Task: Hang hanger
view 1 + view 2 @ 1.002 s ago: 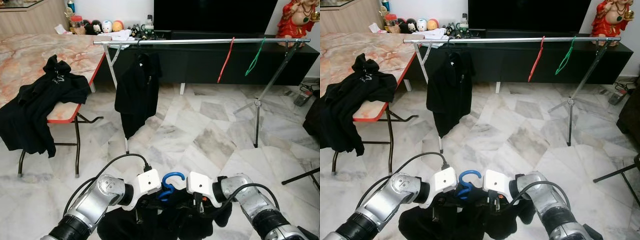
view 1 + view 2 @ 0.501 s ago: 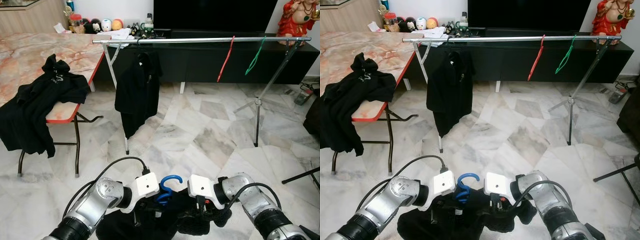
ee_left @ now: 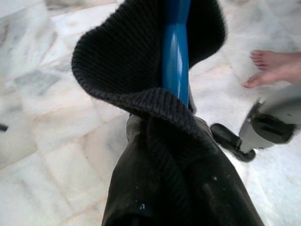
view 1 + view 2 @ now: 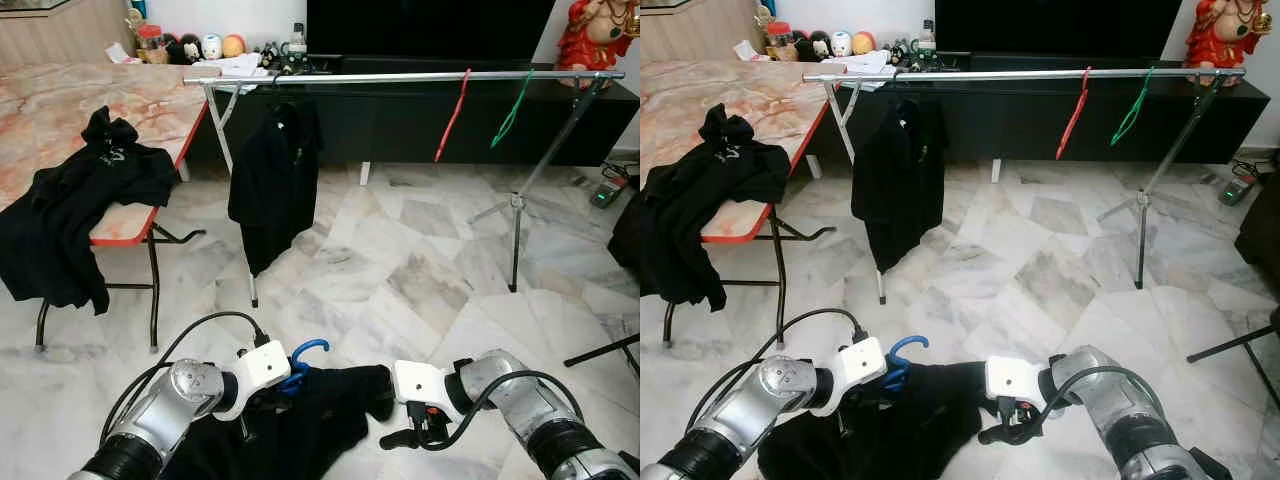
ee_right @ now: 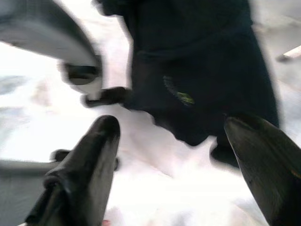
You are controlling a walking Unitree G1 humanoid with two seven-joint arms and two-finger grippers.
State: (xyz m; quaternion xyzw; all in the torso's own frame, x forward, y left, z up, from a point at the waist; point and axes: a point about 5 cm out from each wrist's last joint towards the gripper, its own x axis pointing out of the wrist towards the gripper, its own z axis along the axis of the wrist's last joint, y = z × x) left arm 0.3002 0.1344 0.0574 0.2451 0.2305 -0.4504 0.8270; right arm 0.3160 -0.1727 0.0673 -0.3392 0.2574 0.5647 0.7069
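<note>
A blue hanger point(image 4: 304, 353) carries a black garment point(image 4: 300, 420) low over the floor, its hook sticking out of the collar. My left gripper point(image 4: 268, 390) is shut on the hanger under the collar, with collar cloth between its fingers. In the left wrist view the blue hanger point(image 3: 175, 56) runs up through the knitted collar. My right gripper point(image 4: 400, 437) hangs open just right of the garment, holding nothing, and its fingers point(image 5: 89, 165) stand wide apart. The silver clothes rail point(image 4: 400, 78) crosses the room ahead, well above both grippers.
On the rail hang a black garment point(image 4: 275, 180), a red hanger point(image 4: 452, 115) and a green hanger point(image 4: 510, 110). A marble-topped table point(image 4: 60, 110) at left holds a black hoodie point(image 4: 85, 200). A person's bare foot point(image 3: 275, 68) stands on the marble floor nearby.
My right gripper has let go of the garment, opened and drawn away to the right. My left gripper has carried the hanger and garment to the left.
</note>
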